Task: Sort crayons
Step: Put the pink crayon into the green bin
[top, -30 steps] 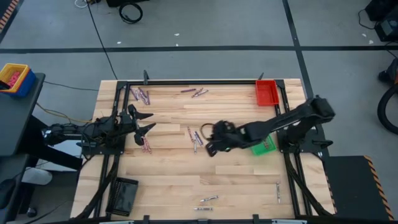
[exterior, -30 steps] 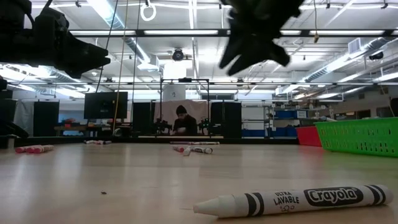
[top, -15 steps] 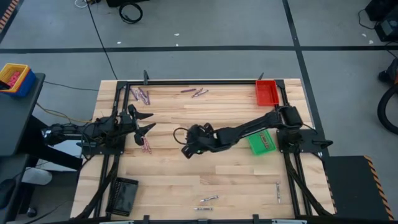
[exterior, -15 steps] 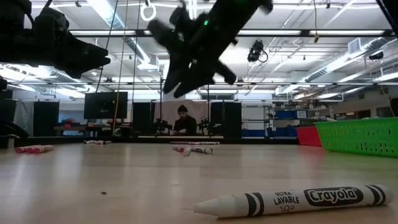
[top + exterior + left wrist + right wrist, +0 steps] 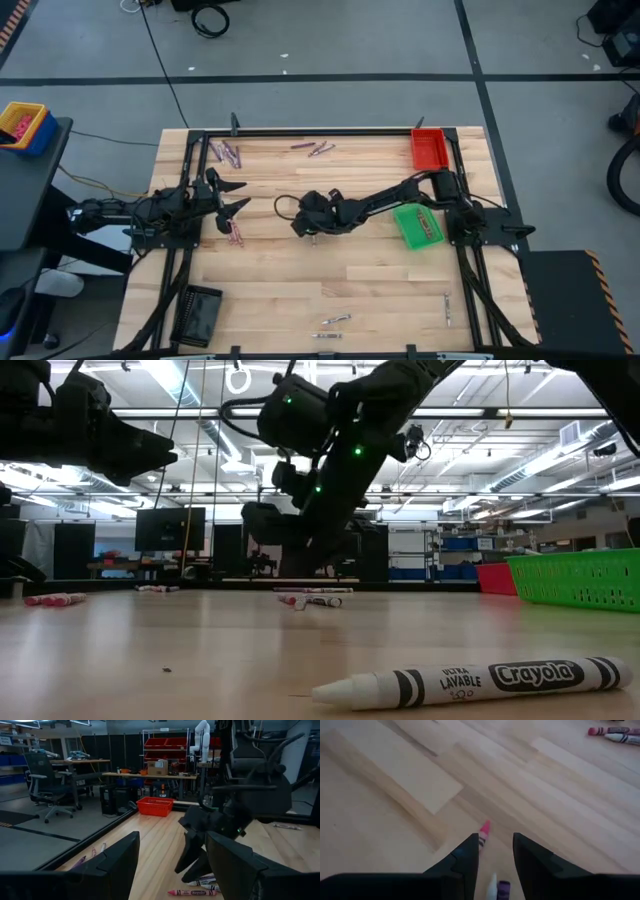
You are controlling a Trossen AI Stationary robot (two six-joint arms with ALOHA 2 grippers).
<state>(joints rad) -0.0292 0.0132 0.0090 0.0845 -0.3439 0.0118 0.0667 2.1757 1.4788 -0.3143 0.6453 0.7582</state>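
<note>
High view: sorting barely begun, as judged. Thin wax crayons [image 5: 231,154] scattered in clusters at the far left corner, far middle, table middle and near edge of the pale wooden plank table [image 5: 380,290]; green plastic tray [image 5: 417,226] on the right seemingly holding one piece, red plastic tray [image 5: 429,148] at the far right corner, black mesh tray [image 5: 200,314] at the near left. Right end effector [image 5: 307,222] over the middle cluster; left end effector [image 5: 236,197] waiting at the left, spread wide. Ample bare wood near side.

Low view: white crayon lying nearest.

Right wrist view: jaws part-spread, straddling a pink-tipped crayon [image 5: 483,832], nothing pinched.
</note>
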